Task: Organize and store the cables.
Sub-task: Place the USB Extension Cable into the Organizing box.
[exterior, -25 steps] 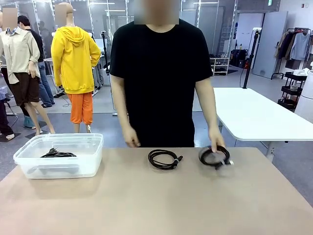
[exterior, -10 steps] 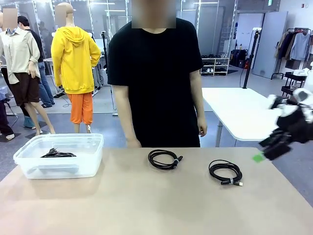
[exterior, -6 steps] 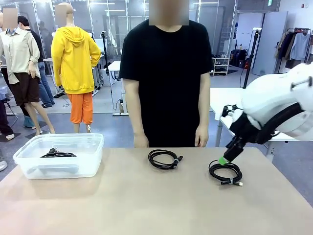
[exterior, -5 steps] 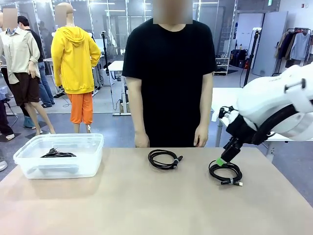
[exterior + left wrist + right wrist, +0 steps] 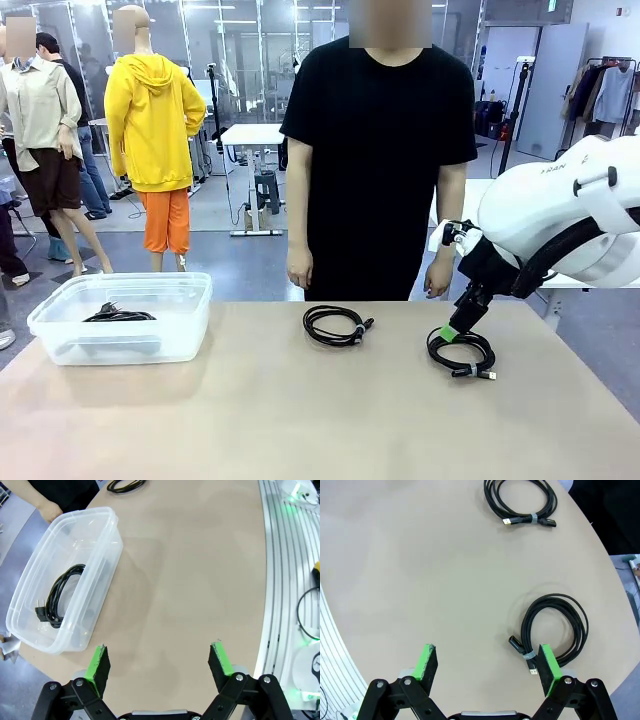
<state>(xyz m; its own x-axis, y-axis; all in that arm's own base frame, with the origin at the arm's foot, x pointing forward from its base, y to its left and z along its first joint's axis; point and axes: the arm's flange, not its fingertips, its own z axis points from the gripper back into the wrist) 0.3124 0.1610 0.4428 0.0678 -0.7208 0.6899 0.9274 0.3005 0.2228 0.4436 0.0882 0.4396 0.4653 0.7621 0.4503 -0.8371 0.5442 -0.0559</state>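
Our right gripper (image 5: 487, 662), jaws wide apart, hangs over the worktop (image 5: 420, 580) with the nearer coiled black cable (image 5: 524, 630) lying flat off-centre, beside one green pad (image 5: 547, 665) rather than between the two; our left gripper (image 5: 160, 662), jaws also apart, is well away.

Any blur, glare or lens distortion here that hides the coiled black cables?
Front view: evenly lit, sharp; the right-hand coiled black cable and middle coiled black cable are crisp. Left wrist view: wide-angle lens bows the table edge; the clear plastic bin shows mild sheen, but the black cable inside reads clearly. Right wrist view: sharp, faint shadow around the right-hand cable, no glare.
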